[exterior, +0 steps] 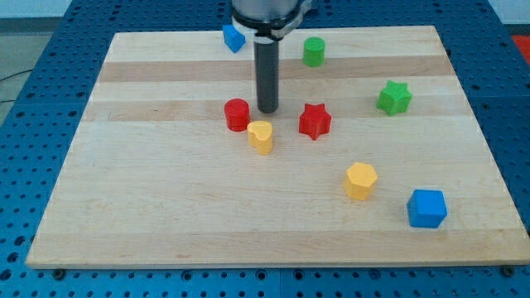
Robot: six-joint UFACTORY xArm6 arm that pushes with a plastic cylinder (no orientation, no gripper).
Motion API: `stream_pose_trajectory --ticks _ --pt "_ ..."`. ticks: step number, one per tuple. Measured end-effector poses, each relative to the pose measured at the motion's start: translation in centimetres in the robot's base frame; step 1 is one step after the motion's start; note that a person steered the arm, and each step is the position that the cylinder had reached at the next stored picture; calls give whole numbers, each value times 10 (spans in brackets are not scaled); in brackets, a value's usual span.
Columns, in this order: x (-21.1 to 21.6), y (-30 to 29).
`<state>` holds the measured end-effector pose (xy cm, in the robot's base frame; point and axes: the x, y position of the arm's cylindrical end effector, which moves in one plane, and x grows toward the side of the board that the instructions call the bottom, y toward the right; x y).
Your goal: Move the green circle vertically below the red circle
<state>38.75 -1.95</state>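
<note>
The green circle stands near the view's top, right of centre. The red circle stands left of centre, about mid-height. My tip rests on the board just right of the red circle and above a yellow heart, with a small gap to each. The green circle lies up and to the right of my tip, well apart from it.
A red star is right of my tip. A green star is at the right. A yellow hexagon and a blue cube are at the lower right. A small blue block is at the top edge.
</note>
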Motion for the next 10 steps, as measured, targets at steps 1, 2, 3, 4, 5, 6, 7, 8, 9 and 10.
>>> stream_pose_trajectory --ticks 1,2,3,4,5,6,7,8,9,10 --pt "25 40" --pt "36 91" --pt "38 136" --pt "-1 90" --pt "-86 115" --pt "-151 146" --pt "-124 111" --pt "-65 18" --pt "-68 67" --pt "-72 141"
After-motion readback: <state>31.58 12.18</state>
